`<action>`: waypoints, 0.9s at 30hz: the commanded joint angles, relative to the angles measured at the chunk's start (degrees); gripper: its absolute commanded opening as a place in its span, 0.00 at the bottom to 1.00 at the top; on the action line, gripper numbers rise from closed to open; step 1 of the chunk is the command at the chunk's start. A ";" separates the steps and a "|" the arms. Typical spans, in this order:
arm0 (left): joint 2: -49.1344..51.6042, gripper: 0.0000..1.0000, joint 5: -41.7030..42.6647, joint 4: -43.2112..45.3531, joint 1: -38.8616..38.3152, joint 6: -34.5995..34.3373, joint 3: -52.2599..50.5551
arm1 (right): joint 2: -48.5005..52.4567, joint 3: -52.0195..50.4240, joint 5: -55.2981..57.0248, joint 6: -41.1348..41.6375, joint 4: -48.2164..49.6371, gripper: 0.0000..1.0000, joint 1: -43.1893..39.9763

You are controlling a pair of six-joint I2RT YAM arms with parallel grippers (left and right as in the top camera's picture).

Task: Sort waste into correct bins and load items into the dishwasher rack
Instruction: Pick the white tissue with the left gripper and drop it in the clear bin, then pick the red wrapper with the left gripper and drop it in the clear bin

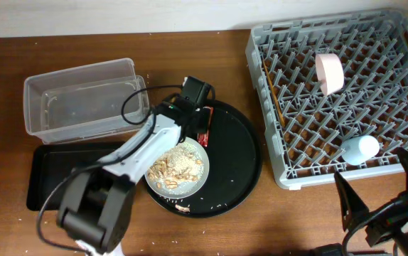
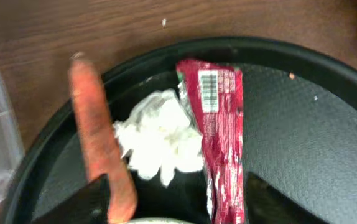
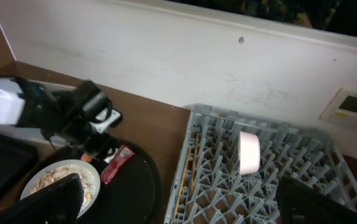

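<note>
Left tool (image 2: pixel 177 180) (spread wide) over tissue (image 2: pixel 160 140)

Soft, even light is cast over the table (image 1: pixel 190 50); the carrot (image 2: pixel 97 149), just left of the left gripper (image 2: pixel 178 200), is rendered blurred.

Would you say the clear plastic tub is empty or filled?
Empty: the clear tub shows only its bare bottom in the overhead view.
</note>
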 commanded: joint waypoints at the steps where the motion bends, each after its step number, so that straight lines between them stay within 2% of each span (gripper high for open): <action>1: 5.40 0.55 1.55 4.46 0.00 0.39 -0.04 | 0.26 -0.17 0.55 -0.39 0.11 0.98 0.26; 3: 7.30 0.44 1.05 4.66 0.00 0.37 -0.04 | 0.26 -0.17 0.55 -0.39 0.11 0.98 0.26; 5: 7.91 0.28 -1.14 5.44 0.00 0.37 -0.04 | 0.26 -0.17 0.55 -0.39 0.09 0.98 0.26; 7: 7.76 0.00 -1.36 5.40 0.13 0.50 0.20 | 0.26 -0.17 0.55 -0.39 0.11 0.98 0.26; 14: -1.29 0.00 -6.08 -17.53 1.36 -1.64 15.54 | 0.26 -0.17 0.55 -0.39 0.09 0.98 0.26; 16: -4.26 0.00 -6.19 -19.12 4.74 -3.41 16.04 | 0.26 -0.20 0.55 -0.39 0.09 0.98 0.26; 18: -6.73 0.00 -6.25 -19.37 11.39 -4.22 16.04 | 0.26 -0.17 0.55 -0.39 0.09 0.98 0.26; 22: -6.71 0.00 -11.54 -15.74 21.70 -4.20 16.02 | 0.26 -0.17 0.55 -0.39 0.09 0.98 0.26; 24: -5.97 0.00 -11.37 -16.02 25.53 -4.17 16.02 | 0.26 -0.17 0.55 -0.39 0.09 0.98 0.26; 25: -5.14 0.05 -11.32 -16.09 25.97 -4.17 16.02 | 0.26 -0.17 0.55 -0.39 0.09 0.98 0.26; 26: -3.93 0.21 -11.32 -16.11 25.99 -3.89 16.02 | 0.26 -0.17 0.52 -0.39 0.09 0.98 0.26; 27: -2.95 0.30 -11.32 -16.33 25.97 -3.74 16.02 | 0.26 -0.17 0.55 -0.39 0.09 0.98 0.26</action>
